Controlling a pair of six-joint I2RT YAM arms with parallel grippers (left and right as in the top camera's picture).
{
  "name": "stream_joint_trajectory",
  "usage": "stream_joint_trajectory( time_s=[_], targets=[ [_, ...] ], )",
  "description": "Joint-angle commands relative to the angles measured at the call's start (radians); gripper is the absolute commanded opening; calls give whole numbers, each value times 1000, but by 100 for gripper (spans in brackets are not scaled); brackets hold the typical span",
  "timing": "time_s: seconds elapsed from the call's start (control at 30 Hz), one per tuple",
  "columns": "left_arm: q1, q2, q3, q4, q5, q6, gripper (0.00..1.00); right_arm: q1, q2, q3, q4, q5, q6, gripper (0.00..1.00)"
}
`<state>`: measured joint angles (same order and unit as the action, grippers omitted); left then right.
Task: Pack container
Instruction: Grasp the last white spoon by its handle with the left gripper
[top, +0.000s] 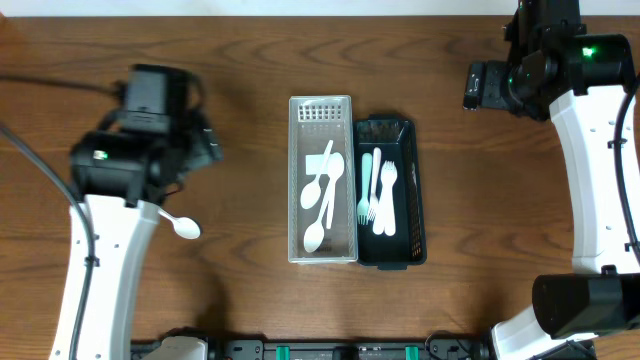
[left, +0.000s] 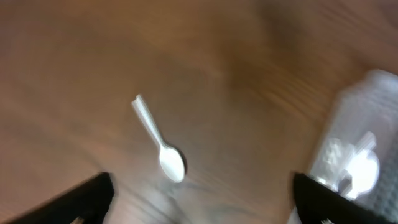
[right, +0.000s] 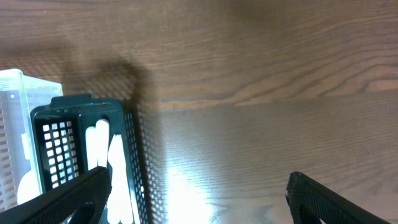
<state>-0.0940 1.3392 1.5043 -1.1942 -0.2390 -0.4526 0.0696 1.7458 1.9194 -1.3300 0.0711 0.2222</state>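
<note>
A white plastic spoon (top: 185, 227) lies loose on the wooden table at the left; the blurred left wrist view shows it (left: 163, 149) just ahead of my open, empty left gripper (left: 199, 211). A clear bin (top: 298, 180) at the centre holds white spoons. A dark mesh bin (top: 412, 190) beside it on the right holds white forks. My right gripper (right: 196, 208) is open and empty at the far right, above bare table, with the mesh bin (right: 134, 155) well away to its left.
The left arm (top: 110, 240) reaches in from the front left and covers the loose spoon's handle in the overhead view. The right arm (top: 600, 160) runs along the right edge. Bare wood surrounds the two bins.
</note>
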Motion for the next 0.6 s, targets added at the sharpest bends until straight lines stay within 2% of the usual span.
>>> stream_joint_trajectory(
  time_s=[0.0, 0.23, 0.4, 0.57],
  targets=[
    [132, 11, -71, 4, 21, -181, 97, -6, 1, -4, -1, 7, -14, 93],
    [328, 66, -338, 167, 212, -170, 98, -6, 1, -4, 2, 7, -15, 93],
    [372, 173, -473, 272, 302, -138, 99, -6, 1, -4, 2, 7, -19, 93],
    [373, 308, -483, 320, 303, -97, 99, -6, 1, -4, 2, 7, -30, 93]
  ],
)
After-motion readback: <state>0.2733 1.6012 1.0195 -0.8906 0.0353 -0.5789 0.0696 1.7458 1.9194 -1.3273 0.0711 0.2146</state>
